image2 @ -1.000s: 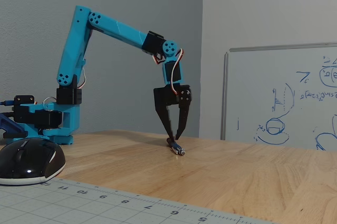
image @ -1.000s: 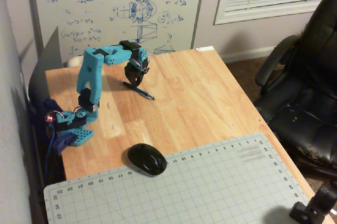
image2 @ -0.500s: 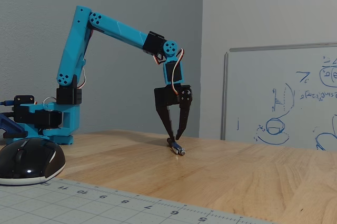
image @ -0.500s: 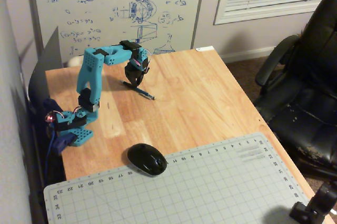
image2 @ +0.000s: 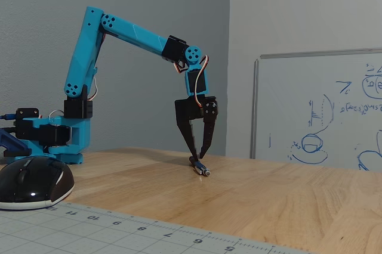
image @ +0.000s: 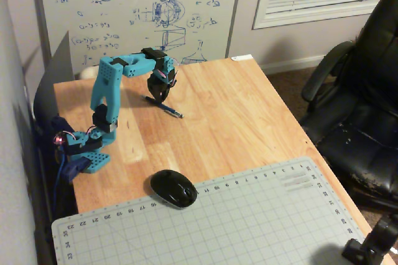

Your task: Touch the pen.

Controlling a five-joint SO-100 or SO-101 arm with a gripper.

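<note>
The pen lies on the wooden table, thin and dark with a silvery tip pointing toward the camera in the low fixed view. My gripper hangs point-down from the blue arm over the pen's far end. Its two black fingers come together at the tips, shut, with the tips down on the pen or just touching it. Nothing is held between the fingers.
A black mouse sits by the edge of a grey cutting mat at the table's front. The arm's base is at the left edge. A whiteboard stands behind and a black office chair to the right.
</note>
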